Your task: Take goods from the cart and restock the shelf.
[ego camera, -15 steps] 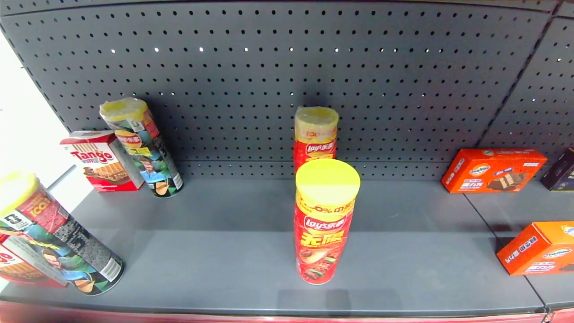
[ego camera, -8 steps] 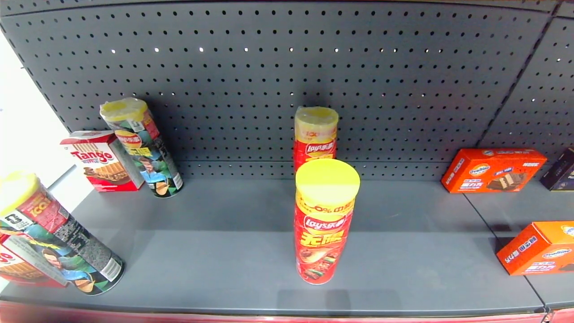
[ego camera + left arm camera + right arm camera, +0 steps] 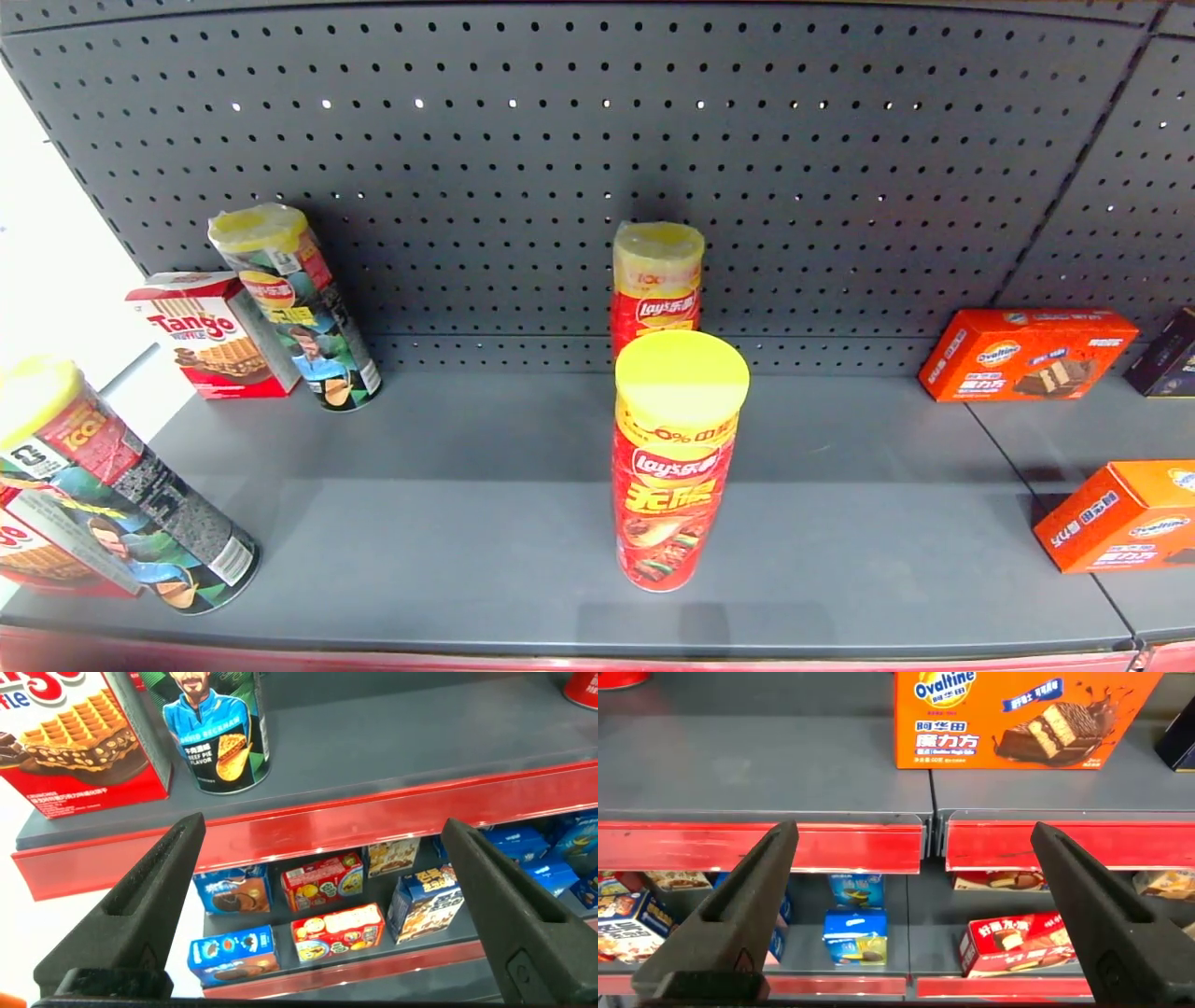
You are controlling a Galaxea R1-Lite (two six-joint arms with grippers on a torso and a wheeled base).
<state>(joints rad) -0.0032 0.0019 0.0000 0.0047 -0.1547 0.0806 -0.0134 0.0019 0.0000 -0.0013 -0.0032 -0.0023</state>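
- Grey shelf (image 3: pixel 448 523) with a pegboard back (image 3: pixel 560 140) — goods stand along it.
- Left tool (image 3: pixel 322 831), fingers spread wide and holding nothing, hangs in front of the shelf's red front edge, just below a dark chip can (image 3: pixel 217 728) and a wafer box (image 3: pixel 75 737).
- Right tool (image 3: pixel 915 833), also spread and holding nothing, faces the same red edge below an orange box (image 3: pixel 1018 719).
- Two red chip cans stand upright mid-shelf — the front can (image 3: pixel 680 467) near the edge, the back can (image 3: pixel 656 280) against the pegboard.
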